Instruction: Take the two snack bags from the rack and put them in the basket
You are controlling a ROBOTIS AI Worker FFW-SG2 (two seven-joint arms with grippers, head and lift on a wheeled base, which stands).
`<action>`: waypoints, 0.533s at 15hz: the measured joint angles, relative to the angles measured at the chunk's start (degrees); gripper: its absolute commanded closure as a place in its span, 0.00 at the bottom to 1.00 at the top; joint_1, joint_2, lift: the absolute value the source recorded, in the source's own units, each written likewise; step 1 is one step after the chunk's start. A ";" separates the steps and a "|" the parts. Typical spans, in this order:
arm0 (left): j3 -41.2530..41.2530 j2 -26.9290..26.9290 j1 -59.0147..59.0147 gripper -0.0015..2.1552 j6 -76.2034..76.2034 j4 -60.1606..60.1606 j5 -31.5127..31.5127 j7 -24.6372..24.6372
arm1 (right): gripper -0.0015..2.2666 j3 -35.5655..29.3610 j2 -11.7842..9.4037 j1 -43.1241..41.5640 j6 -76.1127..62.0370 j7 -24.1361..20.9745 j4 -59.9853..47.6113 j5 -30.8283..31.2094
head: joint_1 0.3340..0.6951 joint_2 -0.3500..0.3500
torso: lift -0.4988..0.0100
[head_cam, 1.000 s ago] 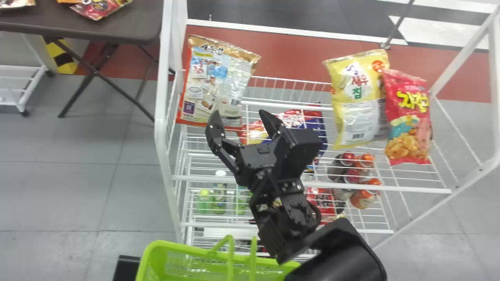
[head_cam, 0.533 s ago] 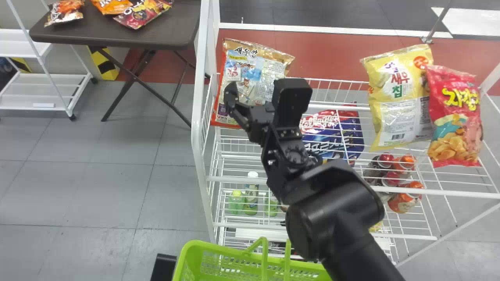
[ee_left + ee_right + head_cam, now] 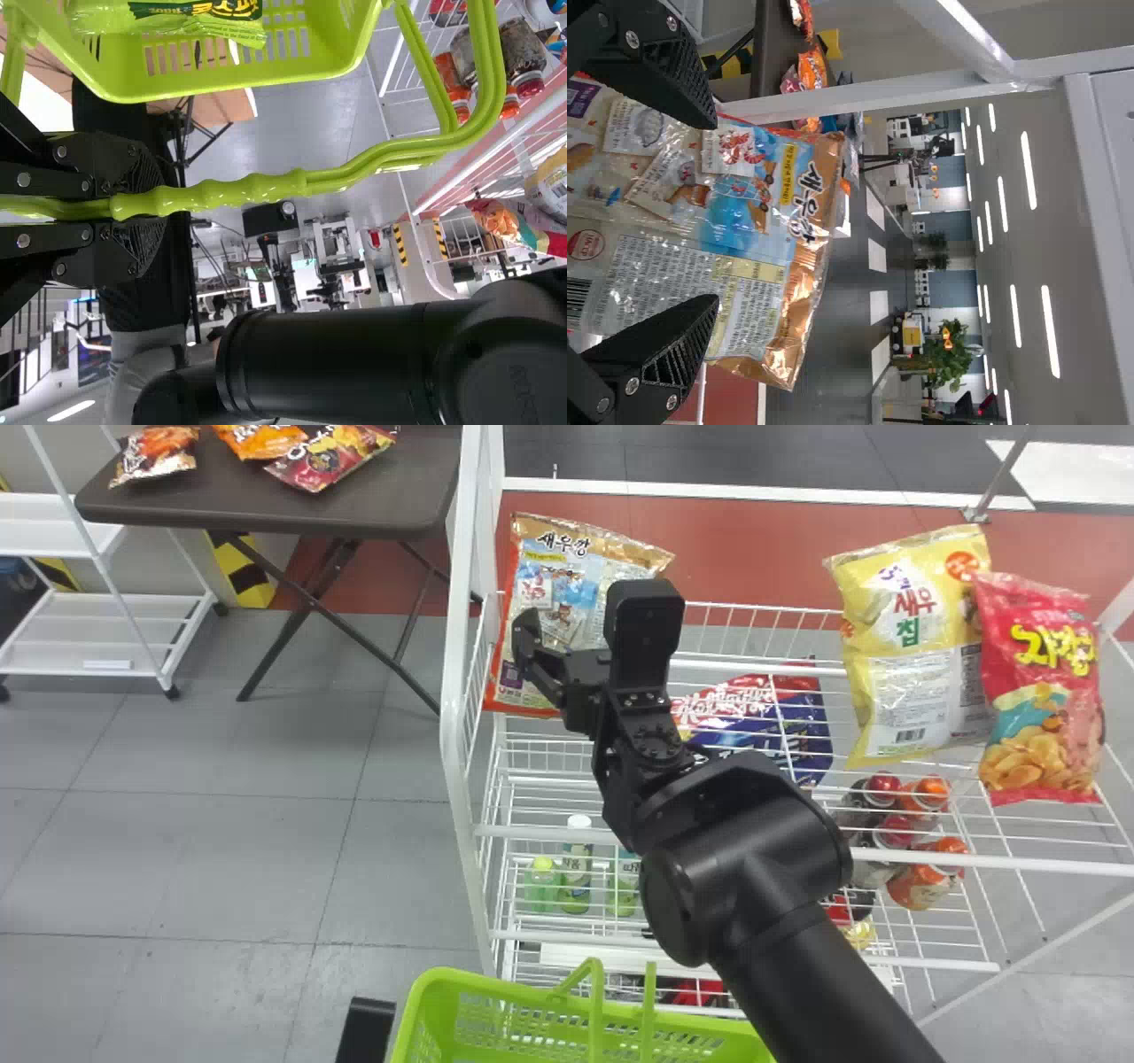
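My left claw [image 3: 155,204] pinches the basket [image 3: 221,84], one bag [image 3: 195,22] inside; the snack bag [image 3: 735,257] ahead of my spread right claw [image 3: 716,212] seemingly remains.

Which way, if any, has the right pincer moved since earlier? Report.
Yes: in the head view, the right pincer moved forward and nearer the rack's left post.

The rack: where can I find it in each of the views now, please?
Head view: the rack stands from the centre to the right edge.
Left wrist view: its rails pass beyond the basket's handle, near the cans.
Right wrist view: its bar crosses between bag and table.
Shared landmark: yellow-and-black stripes.
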 measured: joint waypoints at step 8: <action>0.23 0.00 -0.64 0.87 0.00 0.58 0.01 0.30 | 0.99 -0.65 0.01 -3.99 9.57 2.34 3.27 -1.25 | 1.00 0.47 | 0.96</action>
